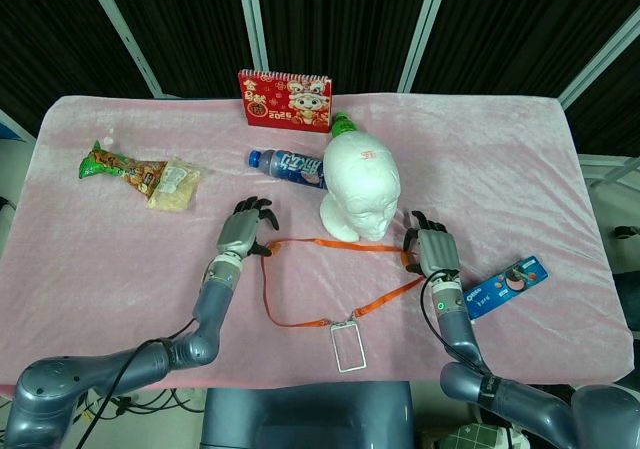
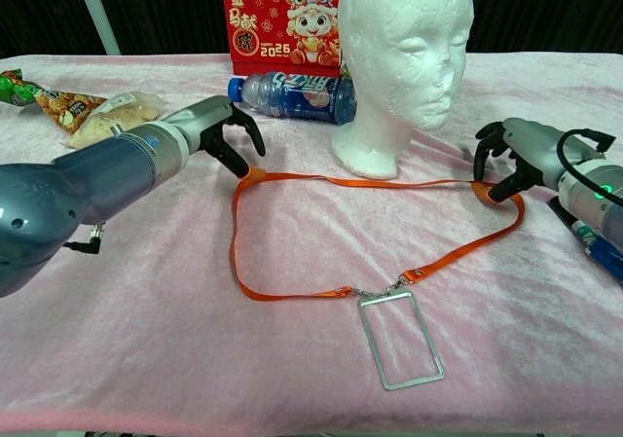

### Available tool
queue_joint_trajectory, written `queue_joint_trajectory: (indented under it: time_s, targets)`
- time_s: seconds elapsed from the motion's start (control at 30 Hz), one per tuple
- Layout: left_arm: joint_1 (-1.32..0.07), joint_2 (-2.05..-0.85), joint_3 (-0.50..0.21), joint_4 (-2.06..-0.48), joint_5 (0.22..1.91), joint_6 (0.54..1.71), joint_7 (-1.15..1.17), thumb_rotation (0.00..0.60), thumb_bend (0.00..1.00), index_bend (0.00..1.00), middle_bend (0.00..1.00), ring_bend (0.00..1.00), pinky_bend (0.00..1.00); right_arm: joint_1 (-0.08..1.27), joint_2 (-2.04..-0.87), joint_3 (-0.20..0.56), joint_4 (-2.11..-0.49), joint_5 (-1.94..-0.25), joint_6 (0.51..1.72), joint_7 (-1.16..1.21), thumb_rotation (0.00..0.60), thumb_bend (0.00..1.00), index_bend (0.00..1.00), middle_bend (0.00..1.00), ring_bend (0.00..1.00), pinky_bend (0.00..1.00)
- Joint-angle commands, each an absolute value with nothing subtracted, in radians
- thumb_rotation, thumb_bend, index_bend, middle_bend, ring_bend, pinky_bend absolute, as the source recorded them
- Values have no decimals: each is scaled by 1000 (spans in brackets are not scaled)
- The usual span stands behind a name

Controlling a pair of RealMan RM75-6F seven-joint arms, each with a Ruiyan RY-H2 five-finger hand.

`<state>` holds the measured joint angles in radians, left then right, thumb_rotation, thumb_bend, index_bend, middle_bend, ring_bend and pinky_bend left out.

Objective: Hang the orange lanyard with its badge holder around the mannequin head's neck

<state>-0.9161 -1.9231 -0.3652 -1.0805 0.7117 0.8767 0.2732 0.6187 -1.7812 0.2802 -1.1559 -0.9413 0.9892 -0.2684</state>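
The white foam mannequin head (image 1: 361, 187) (image 2: 407, 62) stands upright at mid table. In front of its base the orange lanyard (image 1: 335, 245) (image 2: 370, 181) is stretched taut between my two hands. My left hand (image 1: 244, 231) (image 2: 216, 128) pinches the strap's left bend, just left of the head. On the other side, my right hand (image 1: 432, 250) (image 2: 522, 155) pinches the right bend. From both hands the strap runs down along the cloth to the clear badge holder (image 1: 348, 347) (image 2: 401, 340), which lies flat near the front edge.
A red calendar (image 1: 285, 99) stands behind the head, and a blue water bottle (image 1: 288, 164) lies beside it. Snack packets (image 1: 125, 169) sit at the far left. A blue biscuit pack (image 1: 506, 286) lies right of my right hand. Pink cloth (image 1: 520, 169) covers the table.
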Motion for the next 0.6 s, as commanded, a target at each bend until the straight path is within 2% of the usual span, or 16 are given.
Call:
queue_joint_trajectory:
  time_s: [0.03,0.6]
  targets:
    - [-921,-1934,-356,-1069,691,879,310,600,254,487,147,0,0,617,-1779,281,-1158,-941,990,-267,600,452,661,122,211,187]
    - [-919,-1962,-343,-1026,696,861,346,600,353,543,149,0,0,610,-1762,283,-1167,-942,988,-262,600,452,661,122,211,187]
